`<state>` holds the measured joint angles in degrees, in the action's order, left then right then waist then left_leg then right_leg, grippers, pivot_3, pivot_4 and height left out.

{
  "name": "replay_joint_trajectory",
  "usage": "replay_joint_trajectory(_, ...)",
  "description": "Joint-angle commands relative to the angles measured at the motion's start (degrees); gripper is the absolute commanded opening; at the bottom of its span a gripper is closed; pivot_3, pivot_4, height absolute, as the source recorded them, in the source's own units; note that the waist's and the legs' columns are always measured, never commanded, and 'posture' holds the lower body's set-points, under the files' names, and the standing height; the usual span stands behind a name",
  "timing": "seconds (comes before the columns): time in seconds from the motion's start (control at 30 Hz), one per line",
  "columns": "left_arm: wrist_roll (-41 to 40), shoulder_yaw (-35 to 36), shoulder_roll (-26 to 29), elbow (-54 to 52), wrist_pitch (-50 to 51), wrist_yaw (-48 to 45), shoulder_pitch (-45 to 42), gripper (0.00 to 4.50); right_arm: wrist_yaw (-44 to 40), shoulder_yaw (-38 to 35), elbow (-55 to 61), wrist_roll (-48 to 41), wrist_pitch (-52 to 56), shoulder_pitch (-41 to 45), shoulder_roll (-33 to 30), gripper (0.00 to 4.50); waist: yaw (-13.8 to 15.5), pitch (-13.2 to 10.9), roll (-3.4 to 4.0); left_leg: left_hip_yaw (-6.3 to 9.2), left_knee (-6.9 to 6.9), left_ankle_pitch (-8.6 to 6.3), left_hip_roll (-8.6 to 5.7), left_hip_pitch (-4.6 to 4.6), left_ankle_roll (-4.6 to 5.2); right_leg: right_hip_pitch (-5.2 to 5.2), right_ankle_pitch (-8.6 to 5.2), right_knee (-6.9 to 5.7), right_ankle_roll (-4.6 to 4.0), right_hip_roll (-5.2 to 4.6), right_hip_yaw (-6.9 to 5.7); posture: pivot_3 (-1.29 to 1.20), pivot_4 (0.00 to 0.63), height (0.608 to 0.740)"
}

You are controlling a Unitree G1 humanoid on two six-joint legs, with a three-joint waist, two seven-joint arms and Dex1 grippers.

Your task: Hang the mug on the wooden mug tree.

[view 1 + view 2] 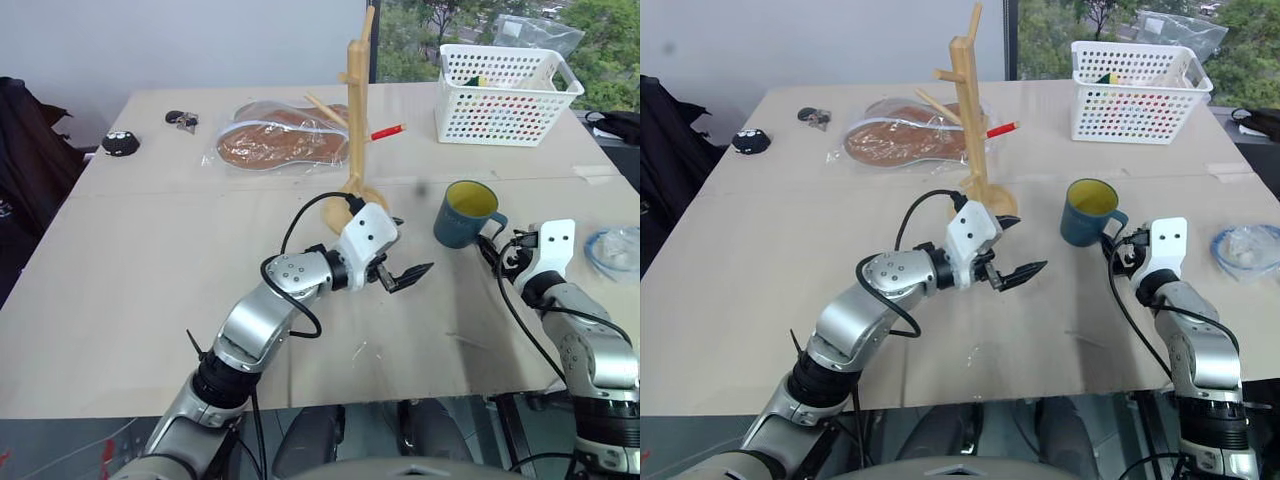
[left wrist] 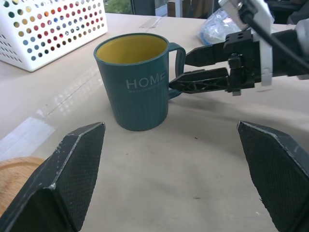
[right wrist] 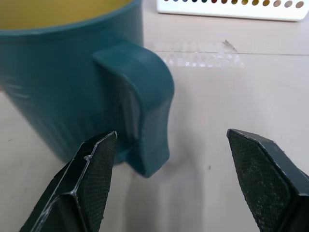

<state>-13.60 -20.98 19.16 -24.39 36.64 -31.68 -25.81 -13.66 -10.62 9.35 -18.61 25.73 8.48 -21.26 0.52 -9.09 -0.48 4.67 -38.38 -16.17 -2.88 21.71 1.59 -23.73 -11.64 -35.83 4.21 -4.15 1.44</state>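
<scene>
The teal mug [image 1: 465,215] with a yellow inside stands upright on the table, right of the wooden mug tree [image 1: 357,110]. Its handle points toward my right gripper [image 3: 171,134]. That gripper is open, and its fingers reach in on either side of the handle [image 3: 145,111] without closing on it. The left wrist view shows the same, with the right gripper [image 2: 186,71] at the mug [image 2: 137,87]. My left gripper [image 1: 410,277] is open and empty. It hovers low over the table in front of the tree's round base and points at the mug.
A white perforated basket [image 1: 508,92] stands at the back right. A clear bag holding a brown item [image 1: 270,140] lies behind the tree, which has a red peg. Small dark objects [image 1: 121,143] sit at the back left. A clear plastic wrapper [image 1: 612,248] lies at the right edge.
</scene>
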Motion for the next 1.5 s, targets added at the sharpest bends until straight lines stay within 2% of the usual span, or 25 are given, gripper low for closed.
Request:
replay_joint_trajectory(0.03, 0.2, 0.3, -0.3, -2.5, 0.1, -0.2, -1.2, 4.5, -1.0, 0.2, -2.9, 1.4, -4.2, 2.3, 0.8, 2.82, -0.1, 0.0, 0.01, 0.0, 0.0, 0.0, 0.0, 0.0, 0.0, 0.0, 0.0, 0.0, 0.0, 0.0, 0.0, 0.0, 0.15, 0.74)
replay_joint_trajectory(0.17, -0.1, 1.0, -0.1, -2.9, 0.4, -0.5, -1.5, 4.5, -2.5, 0.3, -6.1, 1.9, -6.8, 3.8, 1.1, 0.95, -0.2, 0.0, 0.01, 0.01, 0.0, 0.0, 0.0, 0.0, 0.0, 0.0, 0.0, -0.02, 0.0, 0.0, 0.0, 0.0, 0.15, 0.74)
replay_joint_trajectory(0.2, -0.2, 1.2, 0.0, -3.0, 0.5, -0.7, -1.5, 4.5, -3.2, 0.3, -6.9, 1.9, -7.5, 4.3, 1.2, 0.3, -0.2, 0.0, 0.02, 0.0, 0.0, 0.0, 0.0, 0.0, 0.0, 0.0, 0.0, -0.01, 0.0, 0.0, 0.0, 0.0, 0.15, 0.74)
replay_joint_trajectory(0.23, -0.3, 1.4, 0.1, -3.0, 0.4, -0.8, -1.5, 4.5, -3.8, 0.4, -7.4, 2.0, -8.0, 4.6, 0.9, 0.05, -0.2, 0.0, 0.01, 0.0, 0.0, 0.0, 0.0, 0.0, 0.0, 0.0, 0.0, -0.01, 0.0, 0.0, 0.01, 0.0, 0.15, 0.74)
replay_joint_trajectory(0.5, -2.7, 5.3, 0.8, -3.3, -2.3, -2.2, 2.4, 4.5, -11.5, 1.4, -7.9, 1.6, -8.5, 5.8, -2.7, 0.02, -1.1, 0.0, 0.02, 0.01, 0.01, 0.0, 0.0, 0.0, 0.0, -0.01, 0.0, -0.01, 0.0, -0.01, 0.01, 0.0, 0.15, 0.74)
replay_joint_trajectory(0.63, -9.2, 11.3, -1.6, -5.9, -9.0, -4.6, 9.7, 4.5, -22.0, 3.5, -7.2, 0.5, -8.9, 10.5, -8.9, 0.02, -1.7, 0.0, 0.08, -0.04, 0.01, 0.0, 0.02, -0.02, 0.0, -0.01, 0.01, -0.01, 0.0, -0.02, 0.04, 0.0, 0.15, 0.74)
replay_joint_trajectory(0.8, -17.0, 19.6, -6.1, -10.6, -18.0, -4.9, 20.1, 4.5, -37.7, 8.2, -10.1, -1.9, -6.3, 23.3, -16.4, 0.02, -1.6, -0.1, 0.16, -0.15, 0.0, -0.01, 0.1, -0.04, 0.01, -0.04, 0.02, 0.01, -0.01, -0.03, 0.09, 0.0, 0.15, 0.74)
replay_joint_trajectory(0.97, -11.8, 22.1, -8.5, -8.7, -28.7, -1.6, 21.6, 4.5, -49.7, 13.9, -22.9, 2.1, -12.6, 39.0, -18.5, 0.02, -0.9, -0.1, 0.09, -0.03, -0.01, -0.01, 0.07, -0.01, 0.03, 0.02, 0.02, 0.07, -0.04, -0.05, -0.05, 0.0, 0.15, 0.74)
replay_joint_trajectory(1.23, -8.0, 18.4, -12.4, -10.9, -35.4, 3.3, 24.2, 4.5, -63.9, 20.2, -54.3, 10.6, -30.1, 62.6, -15.3, 0.02, -1.2, -0.1, 0.07, -0.05, 0.12, -0.02, -0.08, 0.11, 0.04, -0.11, 0.03, 0.21, -0.02, -0.31, -0.12, 0.0, 0.15, 0.74)
replay_joint_trajectory(1.5, -5.7, 15.9, -13.3, -11.6, -37.9, 6.4, 28.0, 4.5, -68.2, 20.7, -71.7, 15.5, -37.8, 73.7, -9.6, 0.02, -1.3, -0.1, 0.1, -0.1, 0.19, -0.02, -0.04, 0.2, 0.02, -0.34, 0.03, 0.1, -0.03, -0.3, -0.04, 0.0, 0.15, 0.74)
